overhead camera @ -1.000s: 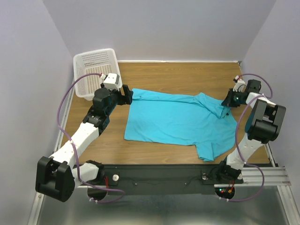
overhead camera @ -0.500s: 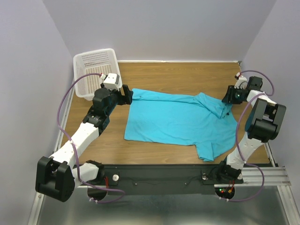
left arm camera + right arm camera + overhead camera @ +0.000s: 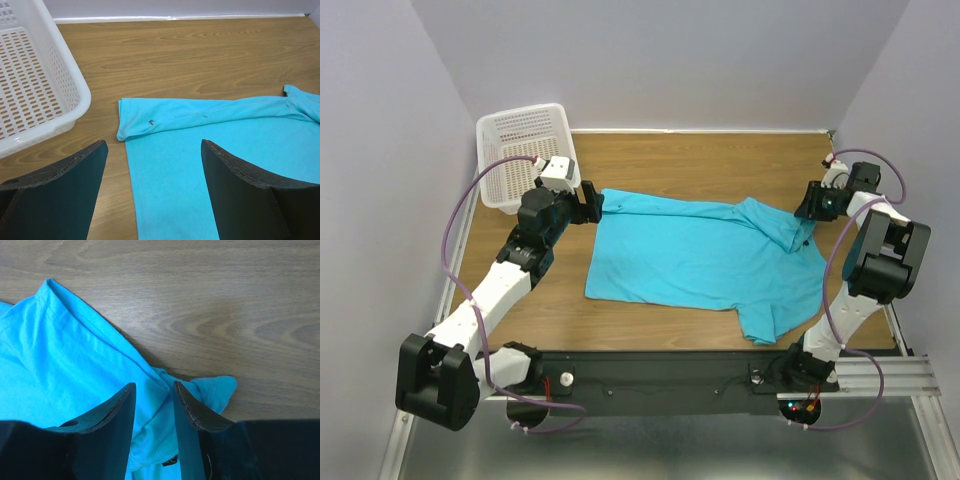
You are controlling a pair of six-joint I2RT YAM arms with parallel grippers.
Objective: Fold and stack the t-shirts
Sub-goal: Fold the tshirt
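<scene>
A white perforated plastic basket (image 3: 515,150) stands at about 10 o'clock on the brown wood-grain surface (image 3: 700,160), just beside the left arm's wrist. It is apart from the cloth, and bare wood shows between the two in the left wrist view. Pale walls close the surface in at 9, 12 and 3 o'clock. Nothing lies on top of the turquoise short-sleeved collared cloth shirt (image 3: 700,255), which is spread nearly flat across the middle of the surface. The left tool (image 3: 592,203) sits at the shirt's 10 o'clock corner with its dark jaws released and wide apart. In its own camera the rolled-over edge of the cloth lies just ahead of the gap, at 12 o'clock. The right tool (image 3: 810,207) hangs at the shirt's 2 o'clock end, over the rumpled collar. Its jaws are parted by a narrow gap and clamp nothing, and a ridge of cloth on the surface shows below that gap in the right wrist view. The shirt's long axis runs from 9 to 3 o'clock, with the collar end toward 3 o'clock, a straight edge toward 9 o'clock, and one sleeve reaching toward 5 o'clock.
</scene>
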